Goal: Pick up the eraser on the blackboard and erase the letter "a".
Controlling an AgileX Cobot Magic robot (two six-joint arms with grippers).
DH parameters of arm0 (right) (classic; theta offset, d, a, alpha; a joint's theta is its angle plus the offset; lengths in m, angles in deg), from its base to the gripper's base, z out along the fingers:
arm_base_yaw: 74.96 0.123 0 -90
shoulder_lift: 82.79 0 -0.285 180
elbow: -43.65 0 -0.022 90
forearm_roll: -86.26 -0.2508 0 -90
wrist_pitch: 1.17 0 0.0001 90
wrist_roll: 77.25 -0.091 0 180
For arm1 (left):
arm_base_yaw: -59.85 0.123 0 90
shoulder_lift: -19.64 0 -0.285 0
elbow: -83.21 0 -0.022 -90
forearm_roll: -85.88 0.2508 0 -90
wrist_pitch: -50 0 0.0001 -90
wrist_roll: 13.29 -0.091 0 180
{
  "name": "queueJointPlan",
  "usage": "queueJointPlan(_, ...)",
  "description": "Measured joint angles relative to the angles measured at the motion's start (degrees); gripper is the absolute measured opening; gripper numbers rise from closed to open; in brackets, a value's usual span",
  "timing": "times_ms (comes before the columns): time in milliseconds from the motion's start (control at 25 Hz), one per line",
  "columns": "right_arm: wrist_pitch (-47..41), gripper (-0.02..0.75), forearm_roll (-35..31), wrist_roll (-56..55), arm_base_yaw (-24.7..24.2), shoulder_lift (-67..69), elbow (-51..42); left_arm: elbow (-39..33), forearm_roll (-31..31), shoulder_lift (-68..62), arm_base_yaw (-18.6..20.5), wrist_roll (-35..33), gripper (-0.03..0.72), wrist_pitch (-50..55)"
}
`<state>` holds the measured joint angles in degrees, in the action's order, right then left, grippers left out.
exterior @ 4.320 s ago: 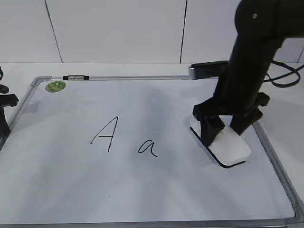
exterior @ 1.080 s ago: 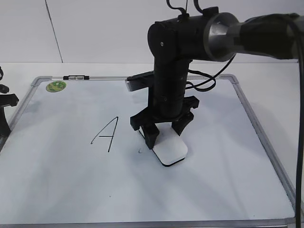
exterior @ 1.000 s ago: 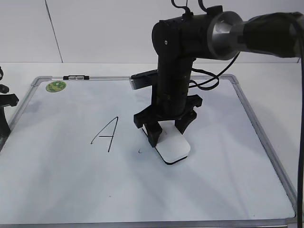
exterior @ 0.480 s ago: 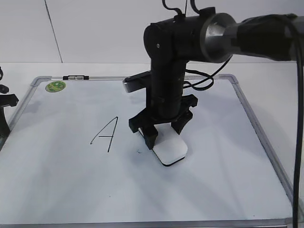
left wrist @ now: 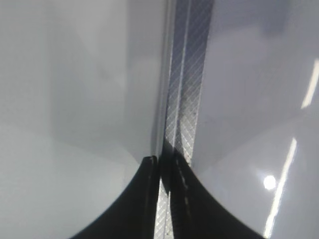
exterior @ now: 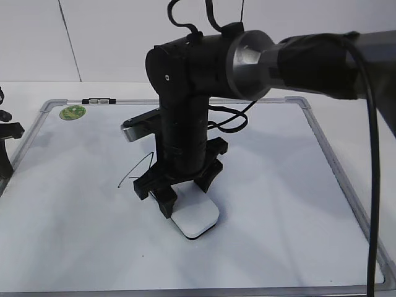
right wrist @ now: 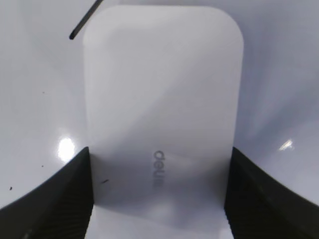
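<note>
White worktop carrying blackboard (exterior: pixel 322 154), right hand (exterior: pixel 185 198) gripping eraser (exterior: pixel 195 219) flat on board near centre, left hand (left wrist: pixel 164 164) sitting closed at left frame edge.

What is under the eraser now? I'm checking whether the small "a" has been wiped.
The eraser, held by the right hand, lies flat on the blackboard. No "a" shows around it; whatever is beneath is covered.

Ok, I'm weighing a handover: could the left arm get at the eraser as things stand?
Probably not. The right gripper clamps the eraser by its sides, its arm standing right over it. The left gripper sits shut at the left edge of the board, well off to the side.
</note>
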<state>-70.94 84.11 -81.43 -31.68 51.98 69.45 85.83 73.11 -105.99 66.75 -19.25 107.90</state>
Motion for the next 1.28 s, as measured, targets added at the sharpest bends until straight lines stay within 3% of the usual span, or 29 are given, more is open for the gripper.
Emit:
queueJointPlan(440, 0.13, 0.552, 1.25, -0.33, -0.35, -0.64, -0.10, 0.00, 0.00, 0.00, 0.00, 0.00, 0.020, 0.04)
queueJointPlan(960, -0.22, 0.552, 14.62, -5.70, -0.71, -9.46, 0.49, 0.00, -0.12, 0.00, 0.00, 0.00, 0.020, 0.13)
queueJointPlan(1280, -0.35, 0.552, 18.44, -10.22, -8.15, -10.29, 2.64, 0.00, -0.12, 0.00, 0.00, 0.00, 0.020, 0.13)
